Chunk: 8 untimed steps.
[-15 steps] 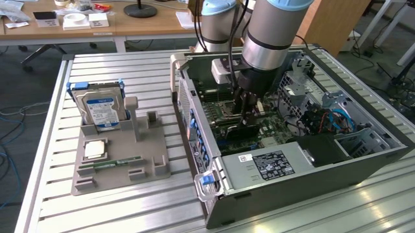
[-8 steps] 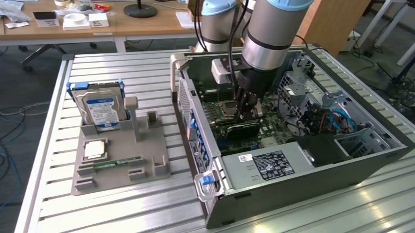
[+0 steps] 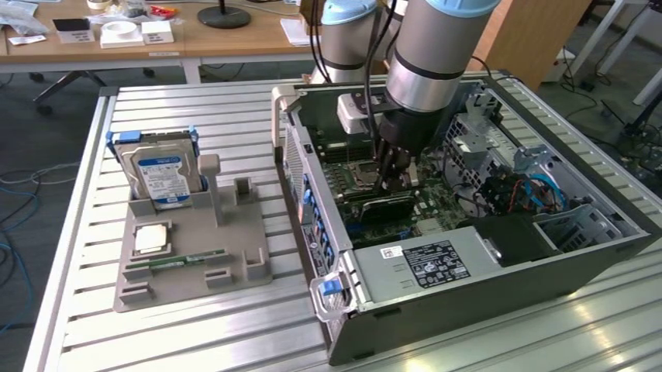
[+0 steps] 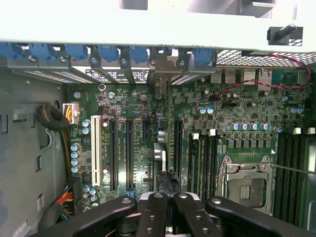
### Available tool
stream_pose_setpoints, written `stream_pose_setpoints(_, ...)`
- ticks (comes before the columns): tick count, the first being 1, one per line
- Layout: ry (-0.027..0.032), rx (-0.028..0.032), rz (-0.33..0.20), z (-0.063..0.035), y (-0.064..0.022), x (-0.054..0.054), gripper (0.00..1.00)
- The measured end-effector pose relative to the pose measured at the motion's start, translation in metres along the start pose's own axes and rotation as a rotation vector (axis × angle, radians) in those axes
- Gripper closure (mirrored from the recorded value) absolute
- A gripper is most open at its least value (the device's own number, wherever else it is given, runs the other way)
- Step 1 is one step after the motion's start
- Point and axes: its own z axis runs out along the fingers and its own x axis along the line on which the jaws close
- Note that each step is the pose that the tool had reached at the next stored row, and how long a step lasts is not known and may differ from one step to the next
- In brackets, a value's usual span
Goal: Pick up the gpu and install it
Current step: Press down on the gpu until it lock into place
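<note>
Desk (image 3: 207, 341) comes first in the exterior view's lower left, carrying a grey holder (image 3: 191, 260) with a blue-labelled hard drive (image 3: 160, 174) standing in it. Beyond, at frame centre, we see the open computer case (image 3: 497, 263), where the tool (image 3: 391, 184) reaches down onto the motherboard (image 4: 207, 128) with its jaws drawn together just above the gpu (image 3: 388, 208). We find that dark card upright on edge directly beneath the tool.

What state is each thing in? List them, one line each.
computer case: open, side panel off
graphics card: on edge over the motherboard, beneath the fingers
fingers: shut
hard drive: upright in the grey holder
memory stick: flat on the holder
</note>
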Motion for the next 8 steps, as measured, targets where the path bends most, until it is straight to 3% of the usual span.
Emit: stream_pose_setpoints(8,-0.0005,0.0001,0.000,0.0018,0.0000,-0.0017,0.89)
